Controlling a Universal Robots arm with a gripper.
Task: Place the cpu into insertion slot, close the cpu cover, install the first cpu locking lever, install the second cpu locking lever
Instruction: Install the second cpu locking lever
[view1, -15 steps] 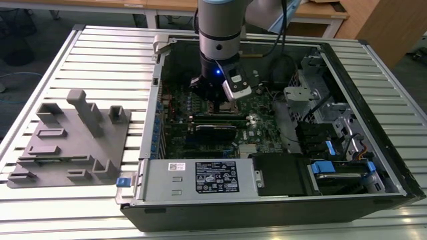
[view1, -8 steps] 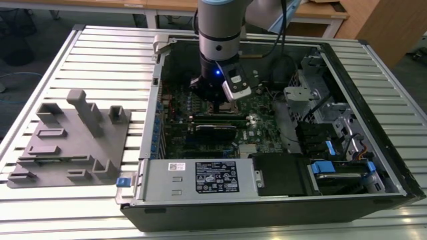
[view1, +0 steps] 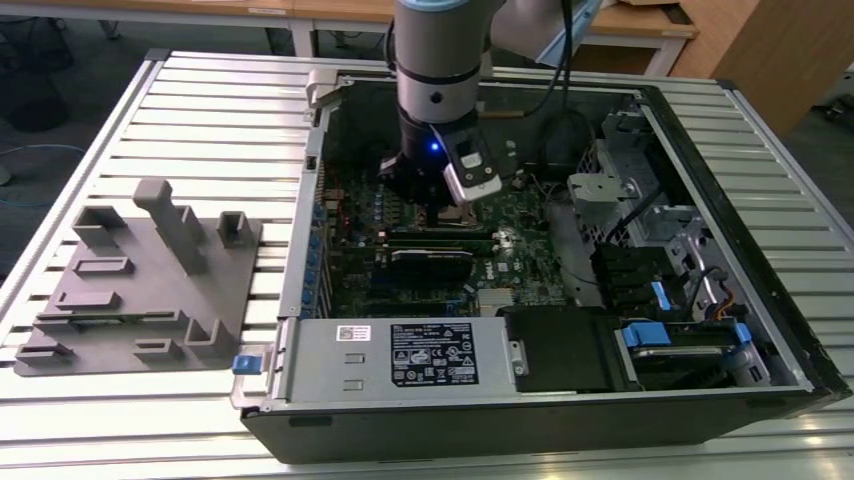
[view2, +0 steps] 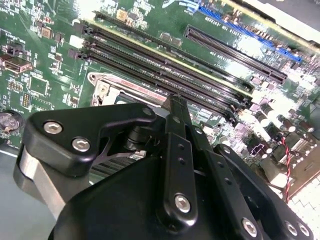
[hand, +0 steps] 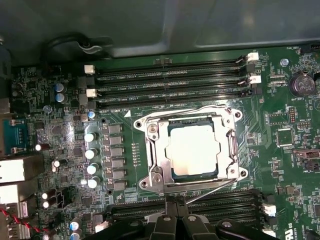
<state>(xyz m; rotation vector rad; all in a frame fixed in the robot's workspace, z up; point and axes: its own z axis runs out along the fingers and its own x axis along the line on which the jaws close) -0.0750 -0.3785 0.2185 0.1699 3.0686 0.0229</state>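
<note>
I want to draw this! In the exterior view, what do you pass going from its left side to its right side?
Grey holder block → small blue clip → white label on the silver-grey box → blue latch.

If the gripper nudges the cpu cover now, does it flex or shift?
The cpu cover looks like thin sheet metal with a cut-out centre, so probably springy. It lies flat over the cpu, framed by screws, so likely won't slide. The gripper sits beside it.

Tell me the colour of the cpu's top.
Dull silver-grey, clearest in the first wrist view: cpu.
</note>
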